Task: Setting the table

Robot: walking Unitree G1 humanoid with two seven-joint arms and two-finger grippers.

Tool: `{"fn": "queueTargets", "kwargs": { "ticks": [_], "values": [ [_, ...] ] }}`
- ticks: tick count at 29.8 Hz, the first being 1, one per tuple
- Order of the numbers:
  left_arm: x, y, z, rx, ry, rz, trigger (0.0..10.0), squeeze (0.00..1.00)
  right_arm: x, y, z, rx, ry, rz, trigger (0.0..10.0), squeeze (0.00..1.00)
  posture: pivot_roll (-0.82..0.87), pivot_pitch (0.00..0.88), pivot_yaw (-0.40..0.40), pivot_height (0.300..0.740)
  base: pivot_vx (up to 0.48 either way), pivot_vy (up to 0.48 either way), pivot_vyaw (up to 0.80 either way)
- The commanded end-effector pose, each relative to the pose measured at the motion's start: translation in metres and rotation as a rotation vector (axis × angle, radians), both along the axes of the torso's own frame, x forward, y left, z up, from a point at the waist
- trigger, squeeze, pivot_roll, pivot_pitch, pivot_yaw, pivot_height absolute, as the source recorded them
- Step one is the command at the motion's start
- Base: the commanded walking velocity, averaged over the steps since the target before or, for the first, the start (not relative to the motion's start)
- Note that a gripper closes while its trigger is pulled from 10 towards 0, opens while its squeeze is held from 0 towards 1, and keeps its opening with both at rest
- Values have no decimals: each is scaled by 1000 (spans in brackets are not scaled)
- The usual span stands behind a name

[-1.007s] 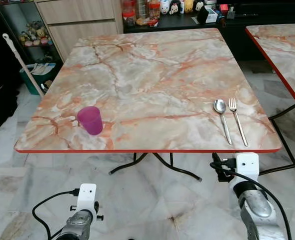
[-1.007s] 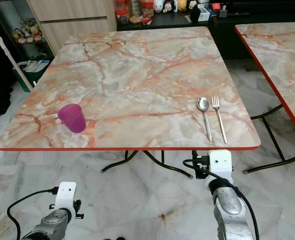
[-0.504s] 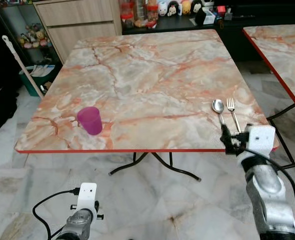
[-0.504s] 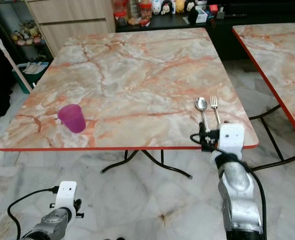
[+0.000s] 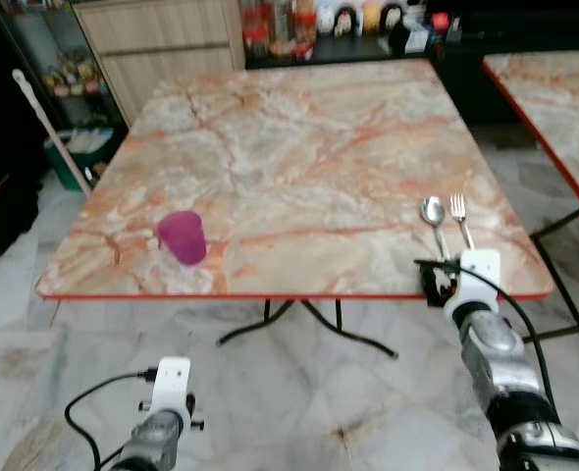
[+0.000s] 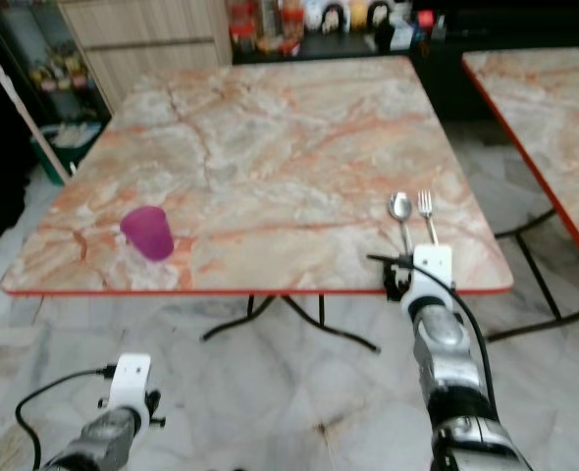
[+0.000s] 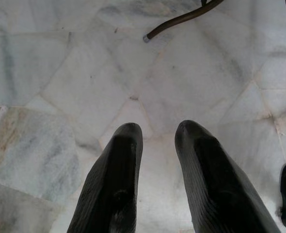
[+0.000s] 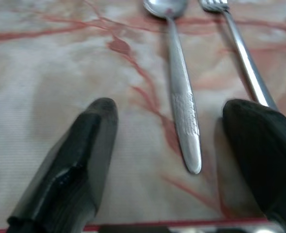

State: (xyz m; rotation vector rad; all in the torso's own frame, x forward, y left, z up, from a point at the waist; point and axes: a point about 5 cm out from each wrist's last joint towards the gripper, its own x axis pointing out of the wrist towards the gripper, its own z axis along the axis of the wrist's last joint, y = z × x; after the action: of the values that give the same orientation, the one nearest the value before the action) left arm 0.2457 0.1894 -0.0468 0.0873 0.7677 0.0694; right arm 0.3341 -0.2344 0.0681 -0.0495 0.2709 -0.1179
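Note:
A silver spoon (image 5: 433, 212) and fork (image 5: 460, 218) lie side by side near the front right corner of the marble table (image 5: 299, 147). A purple cup (image 5: 183, 236) stands upright near the front left edge. My right gripper (image 5: 435, 282) is at the table's front edge, over the cutlery handles. In the right wrist view the gripper (image 8: 174, 111) is open wide just above the tabletop. The spoon's handle (image 8: 184, 111) lies between its fingers, and the fork (image 8: 244, 57) runs toward one fingertip. My left gripper (image 7: 155, 130) hangs low over the floor, fingers slightly apart and holding nothing.
A second marble table (image 5: 554, 88) stands close on the right, with a floor gap between. A mop handle (image 5: 46, 123) leans at the left. Cabinets and a dark counter with jars (image 5: 289, 15) line the back. Curved black table legs (image 5: 299, 319) spread beneath the table.
My right arm has moved forward and now holds its gripper at the front edge by the spoon handle. The view has shifted slightly. The left arm still hangs.

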Motion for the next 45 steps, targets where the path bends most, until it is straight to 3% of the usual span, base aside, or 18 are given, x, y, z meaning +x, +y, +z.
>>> {"fn": "queueTargets", "kwargs": {
  "ticks": [1,5,12,17,45],
  "values": [
    [-5,4,-3,-1,10,18,10000,0,0,4,-5,18,21,-1,10000,0,-78,49,97,740,0,0,0],
    [-5,4,-2,-9,-6,29,10000,0,5,4,2,22,-18,-5,10000,0,-78,49,97,740,0,0,0],
    [-5,3,-2,-22,-19,27,10000,0,19,-5,36,8,-197,-20,10000,0,-79,47,94,740,0,0,0],
    [-6,3,-3,-21,-13,20,10000,0,24,-1,48,6,-257,0,10000,0,-81,35,94,740,0,0,0],
    [-7,3,-4,-12,9,13,10000,0,24,5,40,26,-230,-12,10000,0,-70,57,91,740,0,0,-137]
  ]
}}
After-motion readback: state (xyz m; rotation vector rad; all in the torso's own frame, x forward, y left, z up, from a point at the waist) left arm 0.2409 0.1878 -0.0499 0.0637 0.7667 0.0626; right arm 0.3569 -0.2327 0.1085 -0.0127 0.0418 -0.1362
